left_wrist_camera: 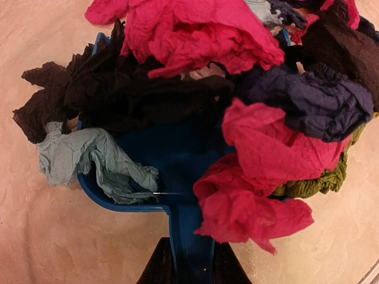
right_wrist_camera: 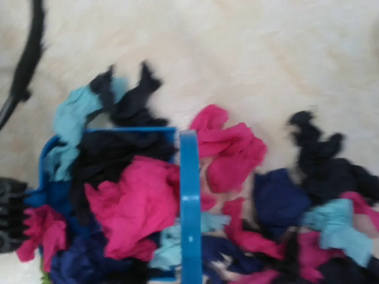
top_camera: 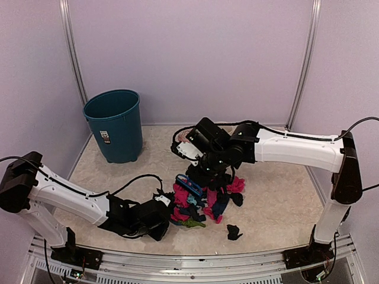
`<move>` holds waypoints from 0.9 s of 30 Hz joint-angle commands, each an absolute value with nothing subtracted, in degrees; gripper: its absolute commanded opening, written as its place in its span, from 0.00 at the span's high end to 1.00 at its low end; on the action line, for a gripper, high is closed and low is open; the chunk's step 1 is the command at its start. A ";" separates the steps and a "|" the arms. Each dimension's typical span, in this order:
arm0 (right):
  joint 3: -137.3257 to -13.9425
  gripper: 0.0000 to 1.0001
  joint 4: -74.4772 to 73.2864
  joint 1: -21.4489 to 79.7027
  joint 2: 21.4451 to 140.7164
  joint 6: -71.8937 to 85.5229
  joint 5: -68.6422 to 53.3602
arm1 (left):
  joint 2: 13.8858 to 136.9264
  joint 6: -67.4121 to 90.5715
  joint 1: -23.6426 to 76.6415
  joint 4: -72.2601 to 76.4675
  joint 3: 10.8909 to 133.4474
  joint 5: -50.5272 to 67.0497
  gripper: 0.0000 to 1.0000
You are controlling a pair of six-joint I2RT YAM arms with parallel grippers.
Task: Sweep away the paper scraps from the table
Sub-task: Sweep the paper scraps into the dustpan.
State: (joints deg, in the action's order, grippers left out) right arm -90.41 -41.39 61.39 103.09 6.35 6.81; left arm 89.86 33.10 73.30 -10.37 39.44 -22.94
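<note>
The paper scraps (top_camera: 207,198) lie heaped at the table's (top_camera: 278,201) middle, and one black scrap (top_camera: 234,232) lies apart near the front. My left gripper (top_camera: 157,219) is shut on the handle of a blue dustpan (left_wrist_camera: 172,154). Its dark fingers (left_wrist_camera: 157,266) flank the handle. Pink (left_wrist_camera: 189,29), black, light blue (left_wrist_camera: 89,157), navy (left_wrist_camera: 302,97) and green scraps fill the pan. My right gripper (top_camera: 204,171) holds the blue brush (top_camera: 189,186) over the heap. The brush's handle (right_wrist_camera: 189,201) runs up from the bottom edge of the right wrist view, and the fingers are out of frame there.
A teal bin (top_camera: 115,124) stands at the back left of the table. A black cable (right_wrist_camera: 29,53) crosses the right wrist view's upper left. The silver frame edge (top_camera: 195,260) runs along the front.
</note>
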 commanded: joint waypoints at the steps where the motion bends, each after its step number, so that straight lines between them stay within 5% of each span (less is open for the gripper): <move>1: -90.93 1.00 -41.86 61.55 100.91 9.67 15.71 | 89.56 32.89 72.66 -10.52 37.56 -24.56 1.00; 27: -76.79 1.00 -37.40 57.90 86.91 17.08 24.16 | 77.44 29.97 72.42 -10.05 36.80 -33.93 1.00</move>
